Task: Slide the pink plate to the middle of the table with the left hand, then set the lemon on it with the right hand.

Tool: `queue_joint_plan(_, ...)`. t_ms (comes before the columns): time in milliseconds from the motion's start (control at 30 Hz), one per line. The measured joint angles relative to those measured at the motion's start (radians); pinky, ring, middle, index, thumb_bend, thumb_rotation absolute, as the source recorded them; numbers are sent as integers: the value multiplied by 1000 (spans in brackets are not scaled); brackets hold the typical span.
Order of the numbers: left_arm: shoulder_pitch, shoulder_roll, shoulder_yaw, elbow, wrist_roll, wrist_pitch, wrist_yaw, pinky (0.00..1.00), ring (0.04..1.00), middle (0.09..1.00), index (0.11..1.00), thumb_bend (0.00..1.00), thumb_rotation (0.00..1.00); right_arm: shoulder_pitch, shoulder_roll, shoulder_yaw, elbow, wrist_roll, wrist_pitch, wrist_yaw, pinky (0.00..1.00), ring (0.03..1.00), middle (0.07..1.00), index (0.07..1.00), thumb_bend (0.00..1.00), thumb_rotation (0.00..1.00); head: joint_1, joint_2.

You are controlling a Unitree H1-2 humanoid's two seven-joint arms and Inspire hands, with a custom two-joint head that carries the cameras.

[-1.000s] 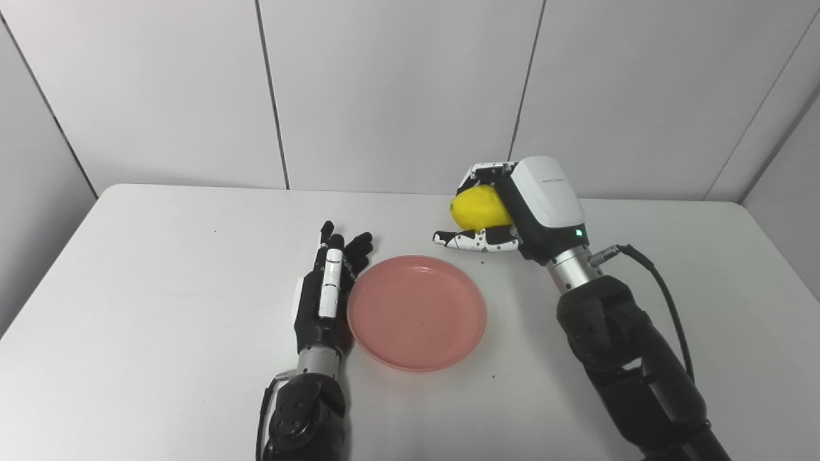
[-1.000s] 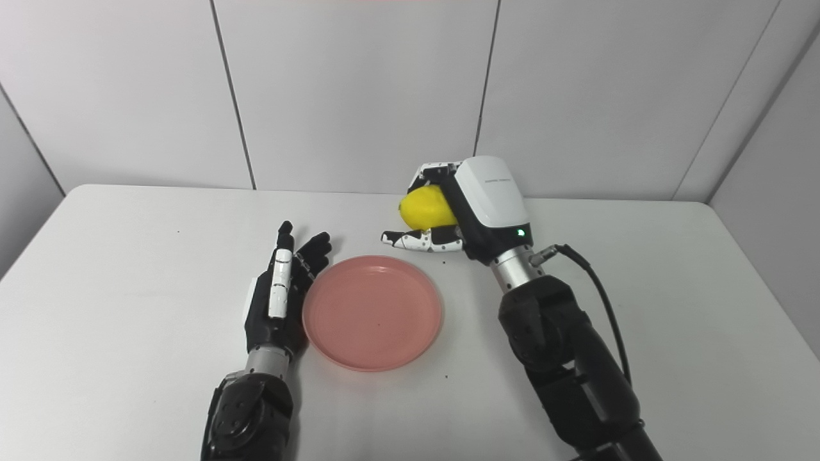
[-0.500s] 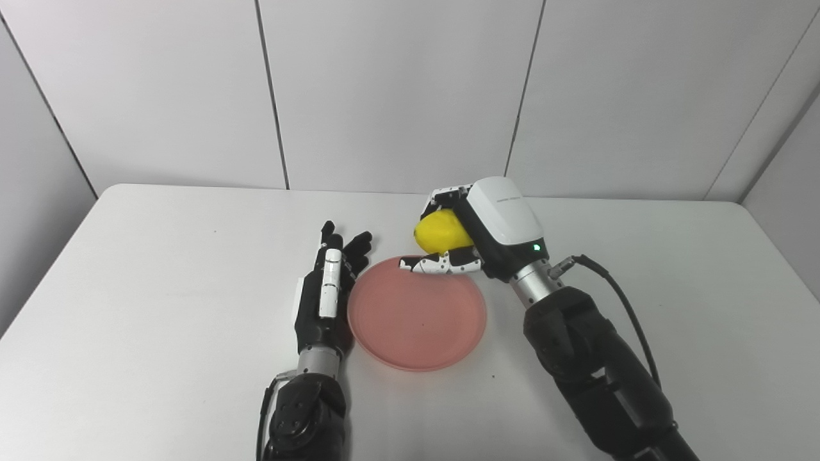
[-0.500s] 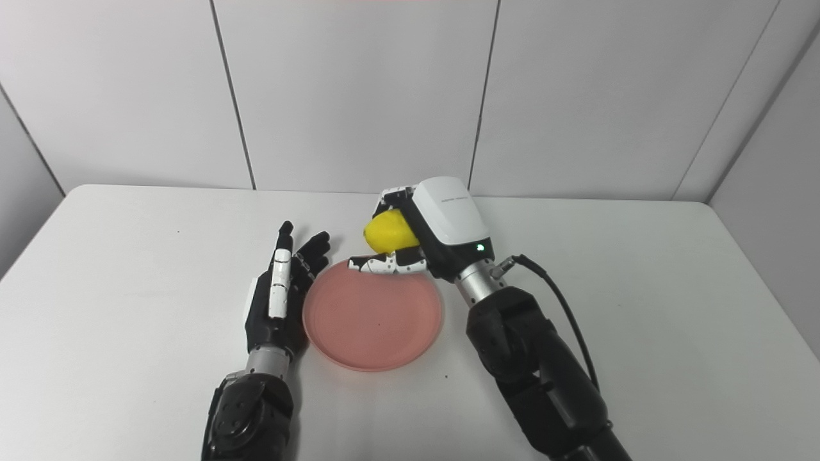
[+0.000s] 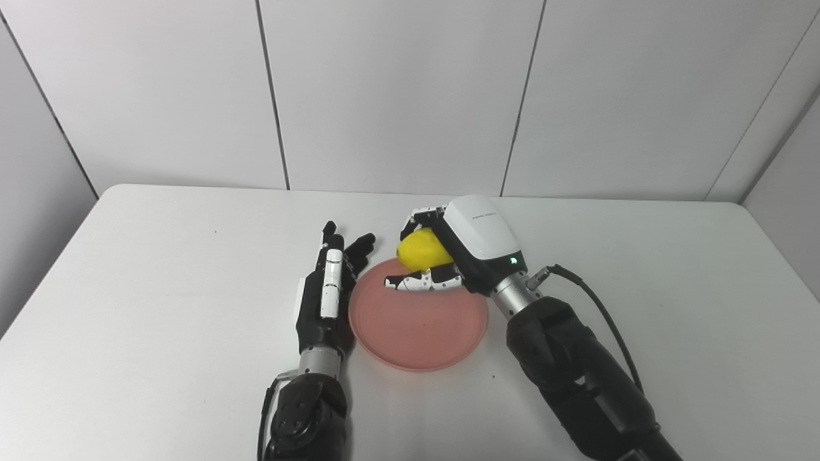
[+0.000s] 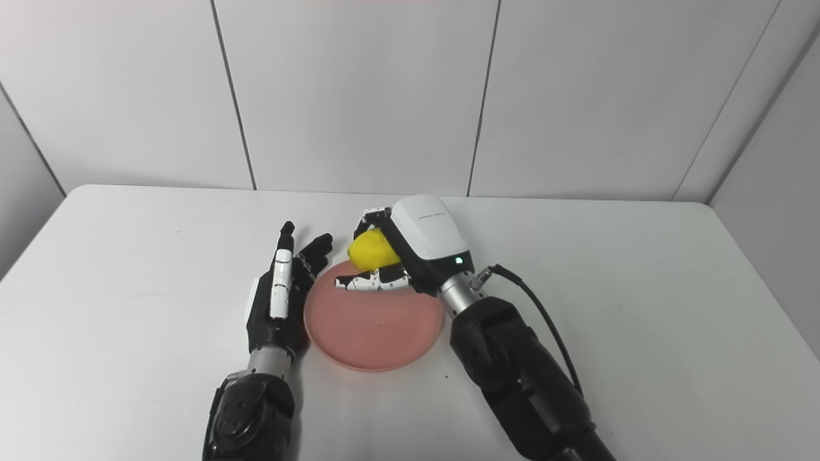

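The pink plate (image 5: 416, 326) lies flat near the middle of the white table (image 5: 154, 269). My left hand (image 5: 325, 294) rests open on the table with its fingers straight, its edge against the plate's left rim. My right hand (image 5: 448, 256) is shut on the yellow lemon (image 5: 421, 251) and holds it above the far part of the plate. The lemon is off the plate's surface, with the thumb under it and the fingers curled over its far side.
The table's back edge meets white wall panels (image 5: 397, 96). My right forearm (image 5: 576, 378) and its cable (image 5: 608, 326) cross the table to the right of the plate.
My right hand has carried the lemon left and toward me, from beyond the plate's far right rim to above its far part. The left hand and the plate have stayed put.
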Motion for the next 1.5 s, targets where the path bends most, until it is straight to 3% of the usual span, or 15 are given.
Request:
queue_joint_plan(167,-1,0,-1,2,18,-3,1,876,799,730,1000,743,797,0,5,13,35,-12,0,1,242,300,361,425,519,501,-2,3)
queue_joint_plan(300,-1,0,1,3,17,-3,1,859,805,769,1000,734,810,1,13,20,65,-14,0,-7,229,285,349,402,517,483,-2,3)
queue_joint_plan(433,-1,0,0,2,17,-3,1,819,800,776,1000,718,814,1,17,34,97,-17,0,-15,252,318,382,450,503,519,-6,8)
queue_joint_plan(533,-1,0,1,2,17,-3,1,820,797,752,1000,722,812,2,15,48,100,-18,-1,-14,288,361,417,484,504,493,-6,8)
queue_joint_plan(767,-1,0,2,2,17,-4,1,809,802,781,996,742,809,7,6,74,137,-33,-4,-12,229,296,363,444,513,497,-9,8)
queue_joint_plan(900,-1,0,1,3,18,-6,2,802,793,783,983,756,809,8,1,79,149,-40,-4,-9,284,365,430,499,513,536,-11,8)
queue_joint_plan(1067,-1,-1,0,8,18,-14,2,813,812,825,989,752,822,8,0,89,155,-45,-4,-8,288,369,435,499,522,534,-9,9)
queue_joint_plan(1267,-1,0,-3,8,18,-14,3,844,844,830,1000,721,856,4,-7,100,156,-69,-4,-4,313,403,484,543,531,639,-9,11)
queue_joint_plan(1333,-1,0,-3,9,18,-14,3,830,829,832,1000,715,851,3,-9,103,155,-82,-4,-2,276,359,453,528,566,660,-9,9)
queue_joint_plan(1500,-2,-1,-3,11,18,-16,3,787,781,823,1000,734,840,3,-9,103,153,-97,-4,-2,303,401,520,572,651,753,-12,9)
